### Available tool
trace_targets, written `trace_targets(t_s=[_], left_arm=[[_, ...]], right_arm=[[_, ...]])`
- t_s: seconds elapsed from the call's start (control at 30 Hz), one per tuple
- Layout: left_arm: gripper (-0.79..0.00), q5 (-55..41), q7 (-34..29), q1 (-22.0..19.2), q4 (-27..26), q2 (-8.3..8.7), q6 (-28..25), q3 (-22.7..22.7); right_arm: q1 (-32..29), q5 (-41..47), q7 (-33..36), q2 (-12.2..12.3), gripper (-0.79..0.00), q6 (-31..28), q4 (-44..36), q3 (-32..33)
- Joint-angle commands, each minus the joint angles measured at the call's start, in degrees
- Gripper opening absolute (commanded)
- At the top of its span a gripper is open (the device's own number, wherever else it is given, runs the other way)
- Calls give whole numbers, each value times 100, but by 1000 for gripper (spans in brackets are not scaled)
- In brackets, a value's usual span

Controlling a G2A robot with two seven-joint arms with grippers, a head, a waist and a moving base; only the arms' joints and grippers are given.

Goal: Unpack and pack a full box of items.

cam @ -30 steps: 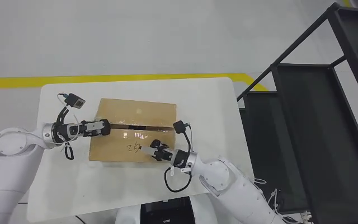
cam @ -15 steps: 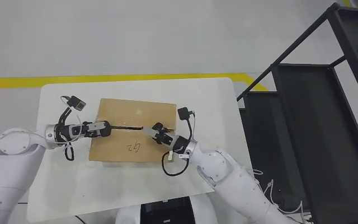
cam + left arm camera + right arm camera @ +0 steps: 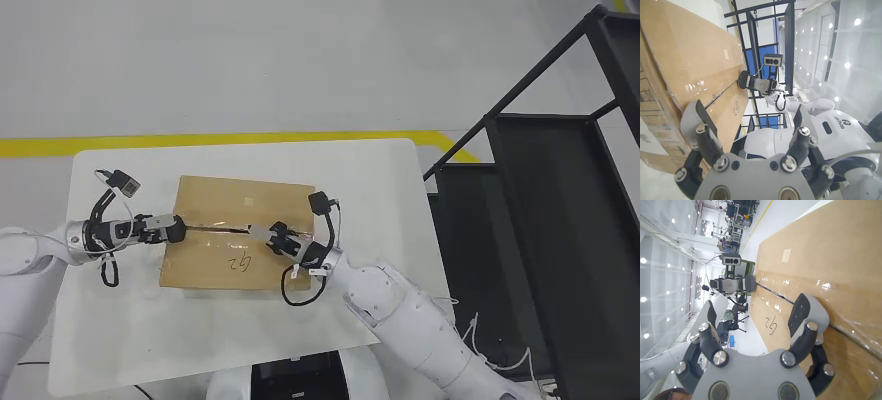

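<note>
White bench [image 3: 370,180] carries one closed cardboard box [image 3: 215,275], centred. Its near flap bears a handwritten mark [image 3: 238,264]. Right claw [image 3: 262,232]: spread wide, one finger resting on the taped centre seam. Left claw [image 3: 183,228]: spread wide at the seam's left end. Far flap carries a small label [image 3: 249,199].

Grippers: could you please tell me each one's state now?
Left gripper: open, empty, at the brown cardboard box.
Right gripper: open, empty, over the box.

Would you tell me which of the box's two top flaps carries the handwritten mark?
The near flap, on the robot's side of the taped seam; the far flap has only a small pale sticker.
</note>
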Motion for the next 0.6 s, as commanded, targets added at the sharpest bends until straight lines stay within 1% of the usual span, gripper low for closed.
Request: trace_targets(t_s=[0.0,0.13,0.27,0.43,0.57], left_arm=[[0,32,-7,1,-10,16,7,5],[0,77,-6,1,17,37,6,59],[0,88,9,-11,44,43,-9,97],[0,88,9,-11,44,43,-9,97],[0,88,9,-11,44,43,-9,97]], right_arm=[[-38,-3,45,13,0,-11,-124,50],[-220,-35,170,69,0,-32,-474,256],[-606,-145,331,182,0,-68,-914,683],[-1370,-329,515,367,0,-66,-1471,1525],[-2037,-643,519,489,0,172,-1715,2204]])
